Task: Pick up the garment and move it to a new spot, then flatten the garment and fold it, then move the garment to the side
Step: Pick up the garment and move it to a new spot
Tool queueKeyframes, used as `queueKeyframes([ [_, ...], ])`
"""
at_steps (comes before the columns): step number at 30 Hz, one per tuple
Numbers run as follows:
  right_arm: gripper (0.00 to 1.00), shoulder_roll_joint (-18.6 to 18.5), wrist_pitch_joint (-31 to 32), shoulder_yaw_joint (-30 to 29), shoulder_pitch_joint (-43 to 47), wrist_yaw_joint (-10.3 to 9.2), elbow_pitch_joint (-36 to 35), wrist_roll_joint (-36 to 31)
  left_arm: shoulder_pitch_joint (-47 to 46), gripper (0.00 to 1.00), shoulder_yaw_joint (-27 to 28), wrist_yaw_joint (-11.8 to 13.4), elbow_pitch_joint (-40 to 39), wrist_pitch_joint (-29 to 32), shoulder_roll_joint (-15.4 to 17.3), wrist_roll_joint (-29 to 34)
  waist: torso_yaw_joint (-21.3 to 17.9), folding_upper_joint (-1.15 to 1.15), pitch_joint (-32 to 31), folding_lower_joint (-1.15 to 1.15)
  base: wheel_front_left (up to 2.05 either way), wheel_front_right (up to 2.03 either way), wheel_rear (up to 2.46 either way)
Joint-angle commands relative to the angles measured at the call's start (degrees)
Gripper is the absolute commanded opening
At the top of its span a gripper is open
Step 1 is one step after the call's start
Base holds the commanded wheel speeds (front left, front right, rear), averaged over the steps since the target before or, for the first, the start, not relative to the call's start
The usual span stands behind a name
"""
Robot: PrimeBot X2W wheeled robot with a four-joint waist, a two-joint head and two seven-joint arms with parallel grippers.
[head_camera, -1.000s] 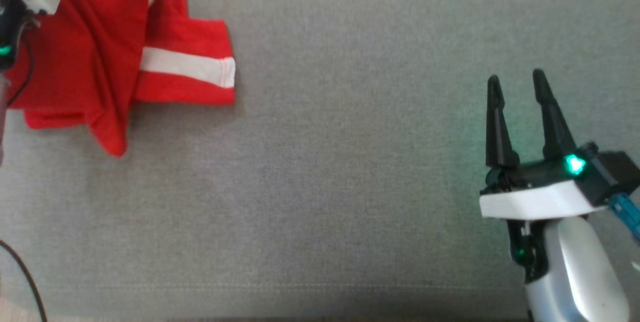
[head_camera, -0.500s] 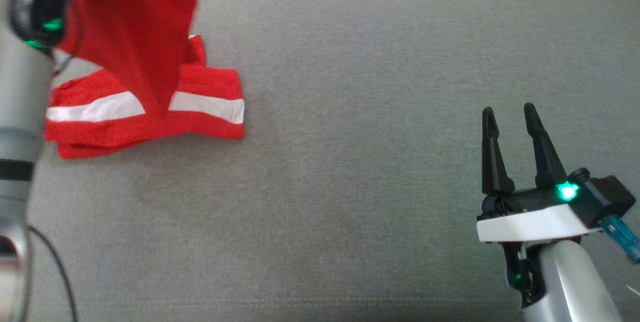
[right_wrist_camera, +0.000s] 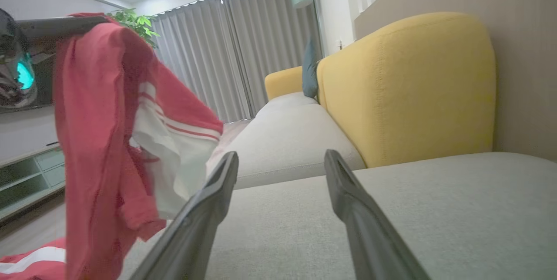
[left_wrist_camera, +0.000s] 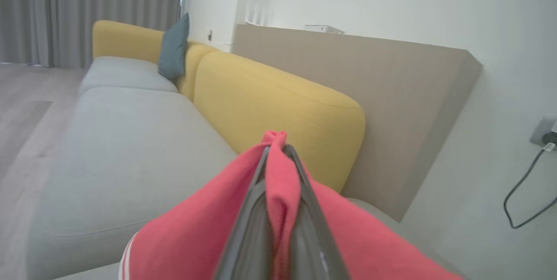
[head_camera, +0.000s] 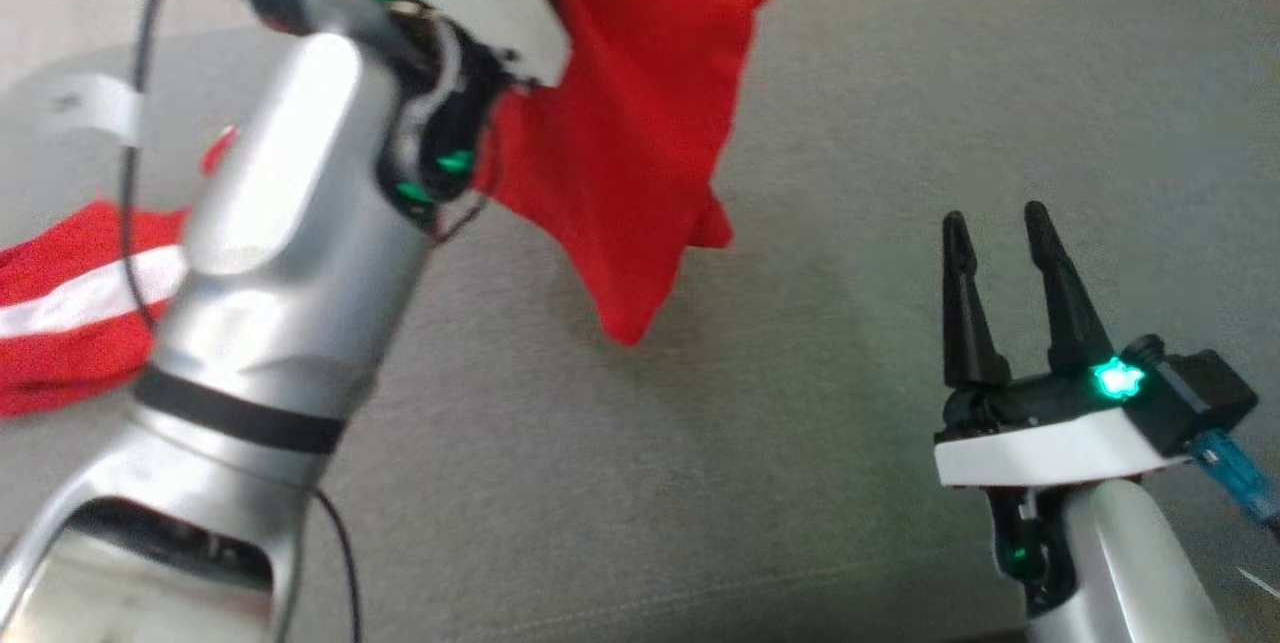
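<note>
garment (head_camera: 640, 123), red cloth with white stripes, hangs in limp folds from the clenched left jaws, its lower end on the grey woven sofa seat (head_camera: 800, 443); right jaws released, well apart.

My head camera looks down on the grey fabric seat (head_camera: 800, 423); both wrist cameras apparently share its yellow padded backrest (left_wrist_camera: 278, 97).

Bright, even light; head view motion-blurred; wrist foregrounds soft.
</note>
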Motion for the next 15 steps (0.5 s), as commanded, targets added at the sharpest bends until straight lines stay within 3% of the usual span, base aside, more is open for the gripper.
queueKeyframes([
  [1,1.00,-0.3,-0.4,1.8,-2.3,0.44,-2.1,0.5,-2.8,0.00,1.6,0.6,-1.6,-1.0,0.5,0.0,-3.4,0.00,0.8,0.01,0.00,0.00,0.00],
  [7,1.00,-0.3,-0.4,3.6,-3.1,0.44,-2.7,1.7,-3.0,0.00,0.3,1.9,2.3,-3.7,-2.6,-0.5,-9.2,0.00,2.5,0.01,0.00,0.00,0.00],
  [8,1.00,-0.3,-0.4,3.8,-3.1,0.44,-2.7,1.8,-3.2,0.66,-0.1,1.9,3.2,-4.4,-2.8,-0.3,-9.8,0.00,2.7,0.01,0.00,0.00,0.00],
  [9,1.00,-0.3,-0.4,3.9,-3.1,0.44,-2.7,1.9,-3.4,1.00,-0.5,1.9,4.3,-5.0,-3.0,-0.1,-10.4,0.00,2.8,0.01,0.00,0.00,0.00],
  [15,1.00,-0.3,-0.4,3.5,-2.9,0.44,-3.1,2.2,-4.8,1.00,-0.6,1.3,10.0,-8.5,-2.3,0.7,-10.6,0.00,3.4,0.01,0.00,0.00,0.00],
])
